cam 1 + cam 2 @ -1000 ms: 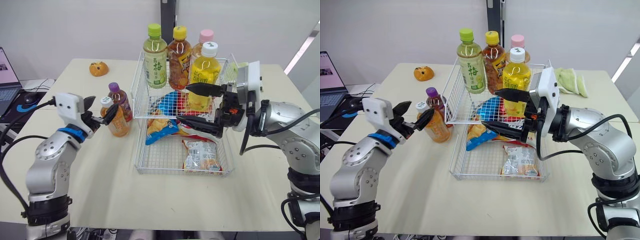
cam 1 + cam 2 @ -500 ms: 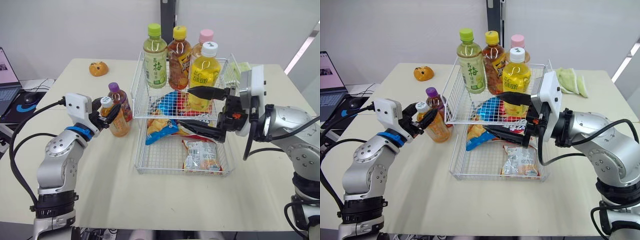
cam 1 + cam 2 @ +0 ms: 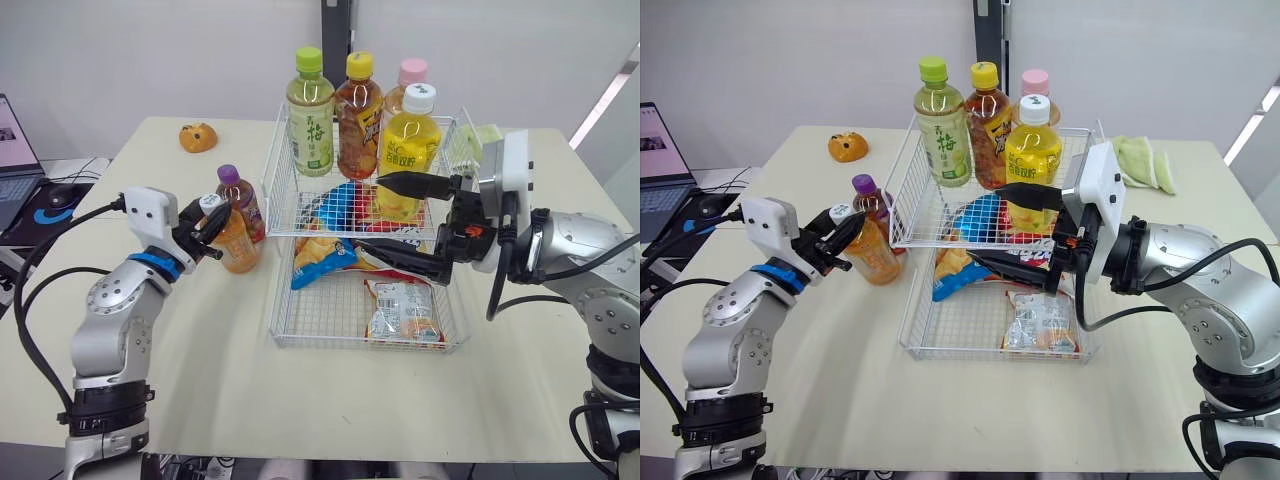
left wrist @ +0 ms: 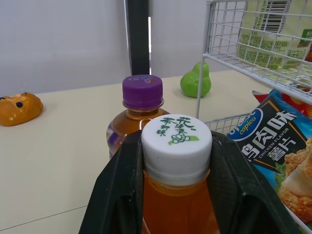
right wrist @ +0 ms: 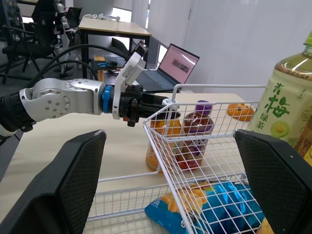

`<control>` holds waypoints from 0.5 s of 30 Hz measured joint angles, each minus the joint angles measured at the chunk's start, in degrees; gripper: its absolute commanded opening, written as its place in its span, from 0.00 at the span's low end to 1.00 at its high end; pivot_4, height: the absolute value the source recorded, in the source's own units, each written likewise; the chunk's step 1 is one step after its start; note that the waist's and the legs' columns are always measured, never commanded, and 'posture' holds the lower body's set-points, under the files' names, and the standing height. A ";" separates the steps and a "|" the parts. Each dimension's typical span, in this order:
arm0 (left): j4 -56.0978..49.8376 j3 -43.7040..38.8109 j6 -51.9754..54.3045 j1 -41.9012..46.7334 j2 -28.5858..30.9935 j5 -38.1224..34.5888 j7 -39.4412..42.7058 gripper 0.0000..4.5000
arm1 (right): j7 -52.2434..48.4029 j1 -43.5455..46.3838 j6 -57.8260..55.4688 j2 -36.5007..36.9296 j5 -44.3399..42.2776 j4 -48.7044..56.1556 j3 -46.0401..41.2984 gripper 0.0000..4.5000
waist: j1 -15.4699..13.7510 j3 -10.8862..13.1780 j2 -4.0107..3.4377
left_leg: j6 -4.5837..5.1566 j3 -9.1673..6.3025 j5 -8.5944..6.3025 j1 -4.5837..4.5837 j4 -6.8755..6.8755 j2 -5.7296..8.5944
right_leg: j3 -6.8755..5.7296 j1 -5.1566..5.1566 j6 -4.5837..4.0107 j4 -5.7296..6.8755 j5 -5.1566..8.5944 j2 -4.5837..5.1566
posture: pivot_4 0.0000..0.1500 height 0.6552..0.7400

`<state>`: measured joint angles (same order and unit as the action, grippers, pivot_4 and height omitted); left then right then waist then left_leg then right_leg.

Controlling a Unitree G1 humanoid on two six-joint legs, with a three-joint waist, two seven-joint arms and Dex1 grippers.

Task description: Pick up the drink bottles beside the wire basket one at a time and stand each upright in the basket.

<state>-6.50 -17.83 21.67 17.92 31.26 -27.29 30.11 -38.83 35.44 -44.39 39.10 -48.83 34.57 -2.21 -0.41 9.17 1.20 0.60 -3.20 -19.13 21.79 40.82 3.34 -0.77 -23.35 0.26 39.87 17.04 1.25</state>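
table point(image 3: 200, 360) basket point(image 3: 340, 346): blue "copico" chip bag point(image 4: 265, 139)

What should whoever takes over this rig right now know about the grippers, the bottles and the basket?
Left gripper: shut on the neck of the orange bottle, which is on the table beside the basket, seemingly not lifted yet.
Right gripper: open, hovering over the snack bags in the basket.
Done: four bottles stand upright in the basket's upper tier.
Left: the orange bottle, then the purple-capped bottle behind it.
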 measured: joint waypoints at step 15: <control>7.81 -7.01 29.80 27.28 29.69 -26.59 18.62 0.30 | -3.23 2.32 1.32 -0.97 0.30 -4.01 0.21 1.00 | 0.49 0.19 0.10 | 0.00 -0.05 0.00 0.14 -0.08 0.04 | -0.04 -0.07 0.00 -0.26 0.00 -0.01 | 1.00 1.00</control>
<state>1.30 -24.84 51.47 45.20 60.95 -53.88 48.73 -42.05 37.76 -43.08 38.13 -48.53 30.57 -2.00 0.08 9.35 1.30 0.60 -3.24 -19.14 21.94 40.74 3.38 -0.81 -23.42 0.26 39.60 17.04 1.25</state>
